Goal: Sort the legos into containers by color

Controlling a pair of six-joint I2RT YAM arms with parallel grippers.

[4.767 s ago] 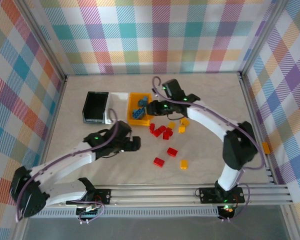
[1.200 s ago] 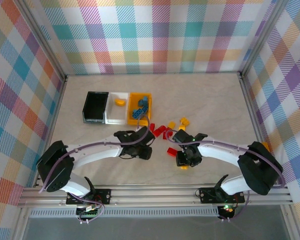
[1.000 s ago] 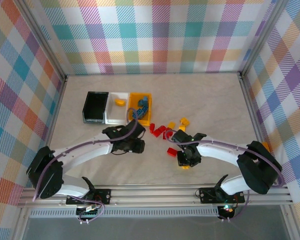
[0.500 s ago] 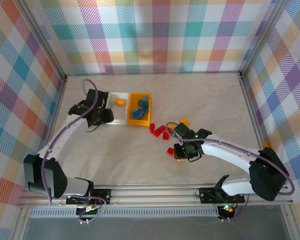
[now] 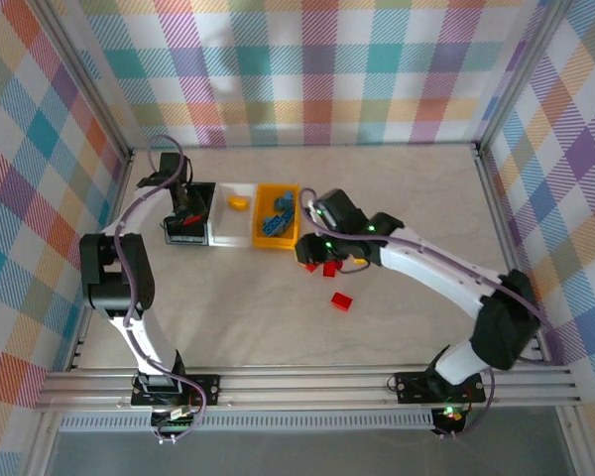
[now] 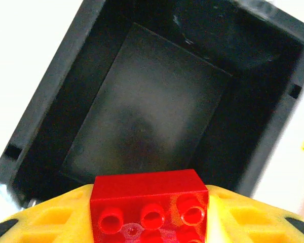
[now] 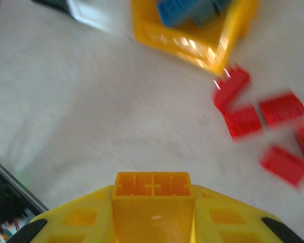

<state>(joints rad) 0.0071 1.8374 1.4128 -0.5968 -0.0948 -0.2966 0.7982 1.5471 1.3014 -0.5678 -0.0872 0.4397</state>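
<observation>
Left wrist shows the left end effector (image 6: 149, 220) clamped on a red brick (image 6: 149, 195) above the black bin (image 6: 50, 106); the right end effector (image 7: 153, 215) pinches a yellow brick (image 7: 153, 195) over the surface (image 7: 91, 106). Both seem light, rigid, slick; flat sides suit gripping.

We note a pale, faintly marbled tabletop (image 5: 278, 317), enclosed on three sides by pastel plaid walls (image 5: 317, 69). Aluminium posts (image 5: 84, 74) rise at the rear corners, and parallel metal rails (image 5: 307, 392) run along the near edge. The surface appears unmarked, though the right wrist view is blurred.
</observation>
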